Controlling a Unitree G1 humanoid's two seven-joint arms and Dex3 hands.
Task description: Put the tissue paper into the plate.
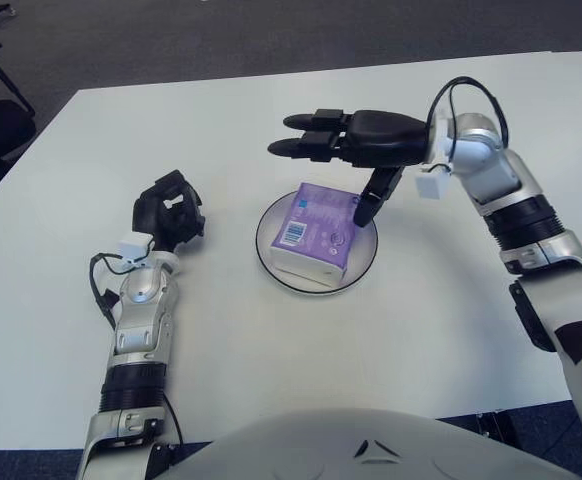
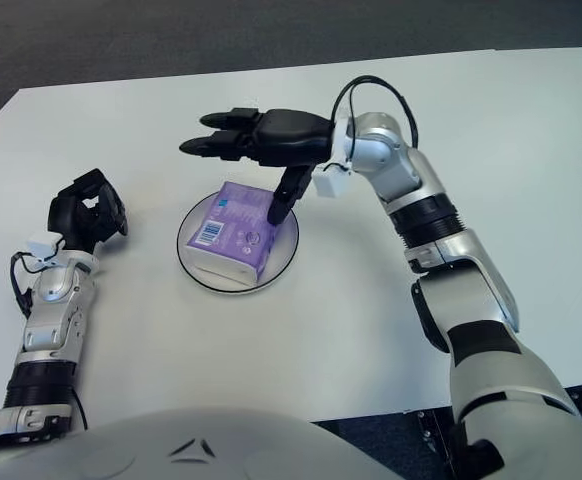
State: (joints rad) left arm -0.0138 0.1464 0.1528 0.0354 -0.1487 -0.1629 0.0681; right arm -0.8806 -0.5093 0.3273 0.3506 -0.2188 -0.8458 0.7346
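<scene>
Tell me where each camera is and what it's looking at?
Left eye view: on the head, looking down at the table; shows both arms and chest.
Right eye view: on the head, slightly to the right; same look, same body parts.
Both share: tissue pack in the plate, right robot hand open above it, left robot hand left of the plate.

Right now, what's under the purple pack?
The plate is under the tissue pack; its rim shows around the pack. The middle of the plate is hidden by the pack. The open right hand is above it, and the left hand is off to the plate's left.
</scene>
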